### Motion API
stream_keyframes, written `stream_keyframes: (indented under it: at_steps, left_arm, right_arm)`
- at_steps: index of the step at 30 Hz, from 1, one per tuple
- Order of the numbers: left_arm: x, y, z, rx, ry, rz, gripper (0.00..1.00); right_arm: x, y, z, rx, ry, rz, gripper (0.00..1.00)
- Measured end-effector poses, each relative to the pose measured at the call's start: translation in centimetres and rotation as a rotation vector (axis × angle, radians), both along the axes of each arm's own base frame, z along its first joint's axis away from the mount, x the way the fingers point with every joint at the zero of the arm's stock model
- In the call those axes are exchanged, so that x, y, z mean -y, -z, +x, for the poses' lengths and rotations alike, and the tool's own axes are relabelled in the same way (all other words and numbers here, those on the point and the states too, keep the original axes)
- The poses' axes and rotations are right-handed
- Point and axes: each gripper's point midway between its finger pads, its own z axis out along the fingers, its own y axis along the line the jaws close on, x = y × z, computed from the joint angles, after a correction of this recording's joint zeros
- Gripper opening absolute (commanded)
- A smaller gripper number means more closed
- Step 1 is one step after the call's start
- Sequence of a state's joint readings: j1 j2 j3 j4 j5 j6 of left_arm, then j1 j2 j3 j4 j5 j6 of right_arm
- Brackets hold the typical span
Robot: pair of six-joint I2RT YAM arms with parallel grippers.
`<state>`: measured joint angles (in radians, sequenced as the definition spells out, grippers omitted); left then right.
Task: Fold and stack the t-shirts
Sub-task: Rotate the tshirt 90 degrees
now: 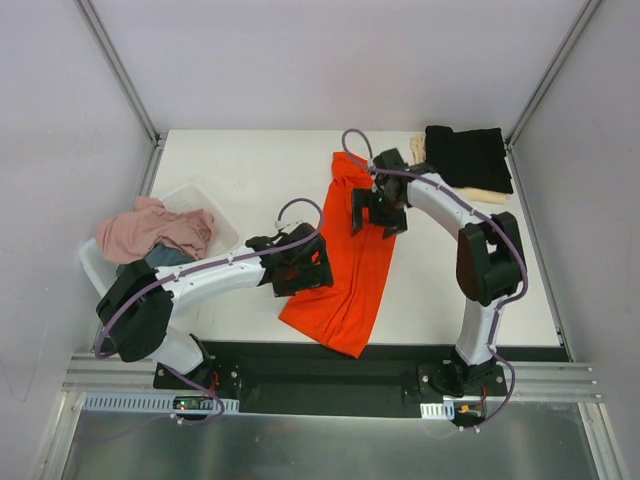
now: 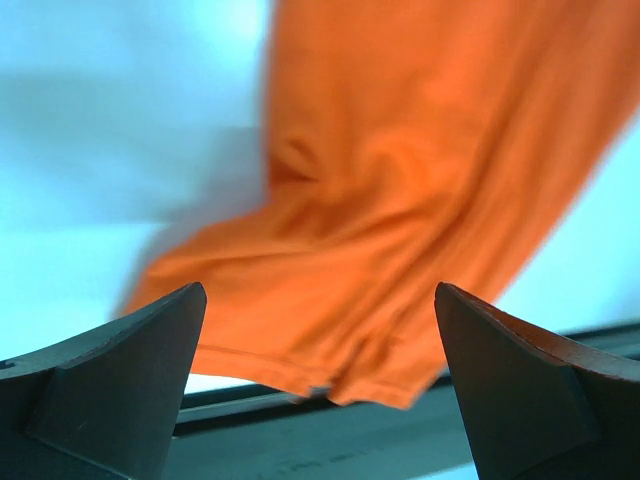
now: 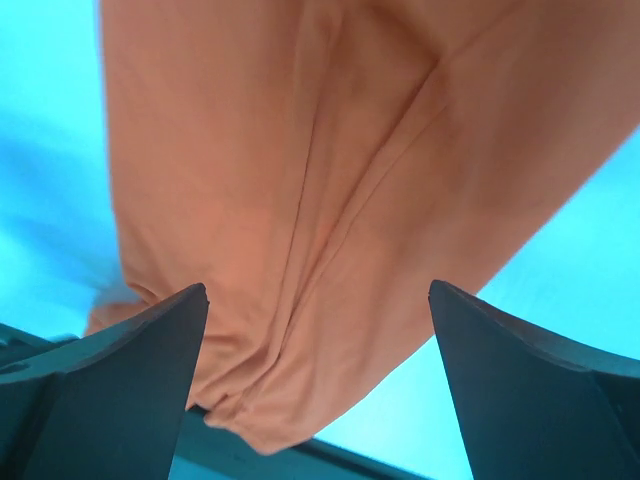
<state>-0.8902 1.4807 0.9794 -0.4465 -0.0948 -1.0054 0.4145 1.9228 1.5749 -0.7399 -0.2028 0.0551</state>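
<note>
The orange-red t-shirt (image 1: 355, 262) lies in a long rumpled strip down the middle of the table, its hem at the near edge. It fills the left wrist view (image 2: 400, 200) and the right wrist view (image 3: 320, 200). My left gripper (image 1: 305, 268) is open and empty at the shirt's left edge. My right gripper (image 1: 375, 212) is open and empty over the shirt's upper part. A folded black t-shirt (image 1: 468, 157) lies on a cream-beige one (image 1: 482, 194) at the back right. A dusty pink t-shirt (image 1: 155, 228) and a grey-blue one (image 1: 160, 257) sit in the tub.
A white plastic tub (image 1: 215, 215) stands at the left edge of the table and holds the loose shirts. A black strip and a metal rail (image 1: 330, 385) run along the near edge. Grey walls close in the table on three sides.
</note>
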Motion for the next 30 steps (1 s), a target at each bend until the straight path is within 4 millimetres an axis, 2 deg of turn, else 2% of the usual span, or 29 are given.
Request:
stream_keyframes:
  at_steps: [4, 7, 11, 16, 23, 27, 30]
  left_arm:
    - [-2.8, 2.7, -0.9, -0.058, -0.035, 0.069, 0.99]
    - [-3.9, 3.5, -1.8, -0.075, -0.037, 0.091, 0.99]
    - [-4.3, 2.6, -2.1, -0.052, -0.037, 0.064, 0.99]
    - [-4.5, 1.8, -2.5, -0.035, -0.033, 0.03, 0.99]
    - [-5.0, 2.6, -3.2, -0.057, -0.036, 0.04, 0.99]
    - [-4.5, 2.7, -3.3, -0.066, -0.025, 0.024, 0.99]
    - [-4.0, 3.1, -3.3, -0.079, -0.01, 0.012, 0.99]
  right_arm:
    - [-1.1, 3.9, -4.7, -0.128, -0.026, -0.078, 0.97]
    - [-1.6, 5.5, -5.7, -0.159, -0.035, -0.119, 0.97]
    - [-0.5, 7.1, -4.8, -0.19, 0.001, -0.204, 0.97]
    - [0.3, 7.3, -1.4, -0.165, 0.042, -0.268, 0.97]
    - [2.4, 6.9, 3.0, -0.104, 0.05, -0.31, 0.97]
    - [2.6, 5.6, 3.2, -0.057, -0.003, -0.313, 0.97]
    - [2.2, 2.9, 1.6, 0.012, -0.045, -0.293, 0.97]
